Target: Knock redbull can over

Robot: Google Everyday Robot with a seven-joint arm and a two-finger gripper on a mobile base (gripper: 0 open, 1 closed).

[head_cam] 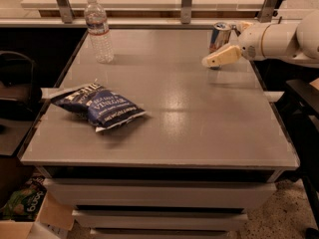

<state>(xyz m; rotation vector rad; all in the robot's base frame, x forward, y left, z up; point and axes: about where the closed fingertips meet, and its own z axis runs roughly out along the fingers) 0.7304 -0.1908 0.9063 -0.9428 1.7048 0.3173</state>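
The redbull can (220,35) stands upright at the far right of the grey table (199,113), blue and silver with a silver top. My gripper (219,51) reaches in from the right on a white arm (279,38). It is open, with one cream finger (219,58) low in front of the can's base, pointing left. The other finger is mostly hidden behind the can. I cannot tell whether the gripper touches the can.
A clear water bottle (98,30) stands at the far left of the table. A dark blue chip bag (97,106) lies at the left front. Metal posts and a railing (186,4) run behind the table. A dark object (304,103) stands to the right.
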